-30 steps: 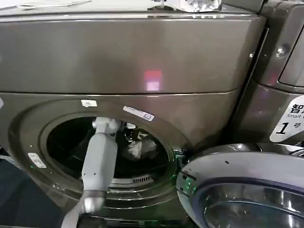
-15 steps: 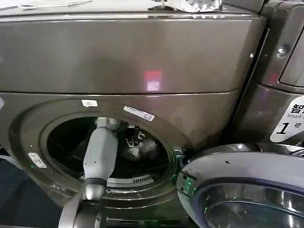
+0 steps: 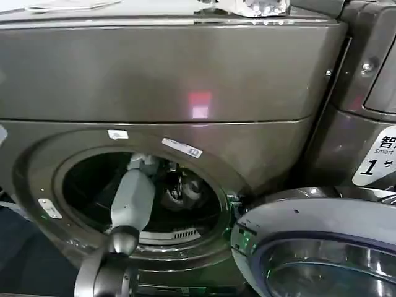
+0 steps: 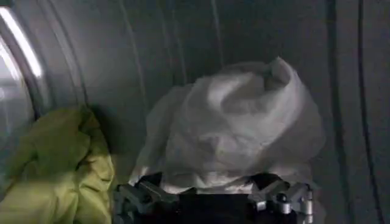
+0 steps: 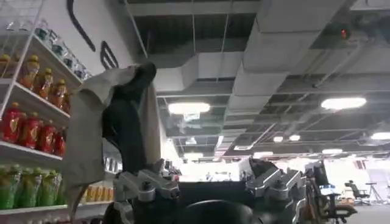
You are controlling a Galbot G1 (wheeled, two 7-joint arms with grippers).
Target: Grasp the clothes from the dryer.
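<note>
Since a second ago our left arm (image 3: 131,201) has pushed deeper through the porthole, and the whitish bundle that showed plainly in the mouth still shows to the right of our wrist. Taking the dryer (image 3: 161,74) as our landmark, its brown-grey body fills most of the head view, with a small pink light (image 3: 199,99) on its front panel above the porthole (image 3: 139,198) and a white sticker (image 3: 182,147) on the upper rim of that round opening. Beside the dryer stands a second machine bearing a white "1" label (image 3: 377,158), and the dryer's open door (image 3: 315,247) hangs below that label. Inside the dryer's drum (image 4: 183,42), the whitish-grey cloth (image 4: 237,122) sits heaped against the ribbed steel wall, and the lime-green cloth (image 4: 58,170) lies just beside it, nearer the drum's bright rim; the two bundles look close but we cannot tell whether they touch. Our left gripper (image 4: 213,198) is inside the drum, right at the foot of the whitish-grey cloth, its jaws spread apart with the lower edge of the cloth between them, not yet closed on it. Our right gripper (image 5: 210,185) is raised well away from the dryer, jaws apart, and a grey-and-dark cloth (image 5: 113,134) hangs on one of its fingers.
</note>
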